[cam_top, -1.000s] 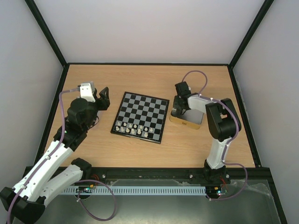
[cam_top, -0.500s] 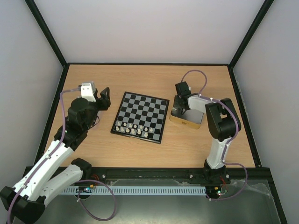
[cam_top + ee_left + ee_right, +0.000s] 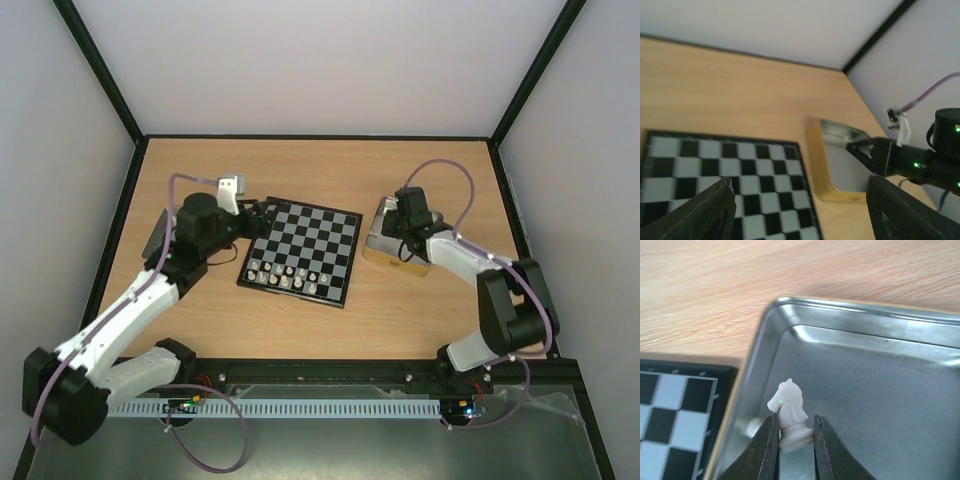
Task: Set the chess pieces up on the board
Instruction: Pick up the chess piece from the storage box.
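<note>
My right pincer point(image 3: 794, 437) had just closed on the white knight point(image 3: 789, 407), with the tin point(image 3: 880, 355) beneath it (my left pincer point(image 3: 800, 205) stood open, empty). I judged that next came the board point(image 3: 675, 410) beside it.

The tin wall point(image 3: 749, 390) stands between the right pincer point(image 3: 795, 424) and the board point(image 3: 675, 420), its far squares open.

Top view looks down on the whole table point(image 3: 400, 310) from behind. Left wrist faces past left fingers point(image 3: 695, 215) over board point(image 3: 730, 165) to tin point(image 3: 816, 165); right wrist, close, shares tin beyond right fingers point(image 3: 767, 455), board left.
</note>
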`<act>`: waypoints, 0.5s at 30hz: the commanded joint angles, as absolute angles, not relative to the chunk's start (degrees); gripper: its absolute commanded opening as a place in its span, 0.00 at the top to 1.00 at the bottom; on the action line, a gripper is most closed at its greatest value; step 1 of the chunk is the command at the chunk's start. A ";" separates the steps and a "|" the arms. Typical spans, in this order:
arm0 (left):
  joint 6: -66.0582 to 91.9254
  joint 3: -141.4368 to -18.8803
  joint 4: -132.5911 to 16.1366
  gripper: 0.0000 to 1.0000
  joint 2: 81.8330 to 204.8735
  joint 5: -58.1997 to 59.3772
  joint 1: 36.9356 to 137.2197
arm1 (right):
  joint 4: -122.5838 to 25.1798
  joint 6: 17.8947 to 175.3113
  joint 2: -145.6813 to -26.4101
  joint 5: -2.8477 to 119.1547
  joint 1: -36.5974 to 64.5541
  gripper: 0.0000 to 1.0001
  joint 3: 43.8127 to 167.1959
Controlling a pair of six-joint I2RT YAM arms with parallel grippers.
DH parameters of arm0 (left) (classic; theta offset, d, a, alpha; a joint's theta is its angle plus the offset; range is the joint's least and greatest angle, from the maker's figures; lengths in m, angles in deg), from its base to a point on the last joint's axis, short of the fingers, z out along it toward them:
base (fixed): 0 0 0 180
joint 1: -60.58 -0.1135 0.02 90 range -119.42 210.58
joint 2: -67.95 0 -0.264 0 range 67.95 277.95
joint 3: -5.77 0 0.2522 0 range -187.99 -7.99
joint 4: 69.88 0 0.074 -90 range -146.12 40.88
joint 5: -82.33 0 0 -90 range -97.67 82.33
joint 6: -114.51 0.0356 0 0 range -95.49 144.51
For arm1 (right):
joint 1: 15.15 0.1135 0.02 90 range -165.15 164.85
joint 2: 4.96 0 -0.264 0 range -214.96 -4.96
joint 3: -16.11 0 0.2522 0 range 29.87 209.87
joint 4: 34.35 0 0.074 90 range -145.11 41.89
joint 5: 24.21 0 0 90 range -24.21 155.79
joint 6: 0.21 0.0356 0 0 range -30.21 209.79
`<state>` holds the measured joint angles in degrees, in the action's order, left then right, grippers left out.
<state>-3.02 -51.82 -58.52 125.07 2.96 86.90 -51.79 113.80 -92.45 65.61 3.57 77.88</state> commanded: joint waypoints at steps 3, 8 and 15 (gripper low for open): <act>-16.82 -58.61 -64.04 0.27 139.10 24.91 88.20 | -45.08 113.46 -82.05 57.00 4.39 0.86 71.87; -23.24 -63.35 -67.12 0.28 149.18 31.28 90.09 | -39.08 112.18 -75.11 46.26 7.11 0.84 67.47; -27.78 -69.92 -67.87 0.29 159.45 36.68 91.23 | -38.24 109.69 -74.45 40.11 11.64 0.84 67.41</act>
